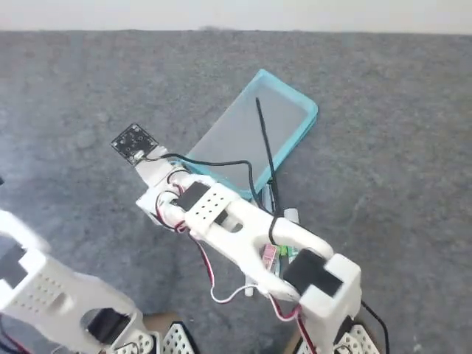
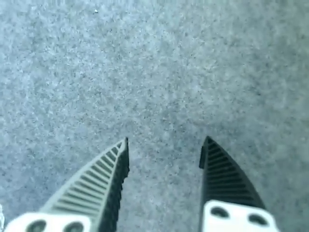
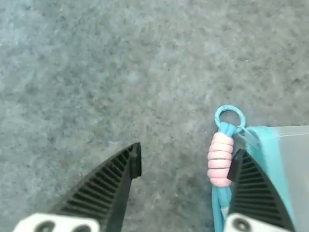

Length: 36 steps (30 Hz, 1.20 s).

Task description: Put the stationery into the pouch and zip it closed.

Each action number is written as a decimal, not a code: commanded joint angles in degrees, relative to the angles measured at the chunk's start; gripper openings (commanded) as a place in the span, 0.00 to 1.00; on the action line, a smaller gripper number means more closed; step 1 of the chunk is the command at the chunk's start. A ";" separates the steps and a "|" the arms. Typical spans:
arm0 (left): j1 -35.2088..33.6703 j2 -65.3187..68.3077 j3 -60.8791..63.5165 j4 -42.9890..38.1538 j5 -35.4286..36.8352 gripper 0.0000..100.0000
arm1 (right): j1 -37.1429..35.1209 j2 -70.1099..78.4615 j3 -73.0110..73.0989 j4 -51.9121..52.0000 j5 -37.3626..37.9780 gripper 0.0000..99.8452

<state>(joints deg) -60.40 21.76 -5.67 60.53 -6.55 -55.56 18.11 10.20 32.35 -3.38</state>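
Observation:
A translucent pouch (image 1: 247, 129) with a teal border lies flat on the grey carpet, and a thin black stick-like thing (image 1: 264, 140) runs across it. Its zipper pull (image 3: 220, 157), pink beads on a teal cord with a ring, lies at the pouch's corner (image 3: 282, 150). My right gripper (image 3: 188, 149) is open just above the carpet, one fingertip right beside the pull, nothing between the fingers. The right arm (image 1: 228, 217) stretches to the pouch's near left corner. Several pens (image 1: 289, 221) peek out from under that arm. My left gripper (image 2: 166, 140) is open over bare carpet.
The left arm (image 1: 51, 295) stays folded at the near left corner. A black cable (image 1: 221, 164) loops over the right arm near the pouch's edge. Grey carpet (image 1: 383, 206) spreads open to the right and left of the pouch.

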 commanded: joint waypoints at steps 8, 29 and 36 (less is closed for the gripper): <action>-0.44 -1.14 -2.59 -1.23 -0.44 0.23 | 4.97 11.91 -13.36 1.63 -0.26 0.30; -0.97 -7.82 -2.33 0.97 -0.44 0.23 | 5.05 16.75 -20.40 15.08 -0.26 0.04; 0.26 -8.44 -3.65 5.63 -4.75 0.23 | 9.10 13.93 -27.08 31.52 8.18 0.01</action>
<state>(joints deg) -61.19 18.59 -5.67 61.85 -6.55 -48.62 35.60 -12.13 55.65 1.54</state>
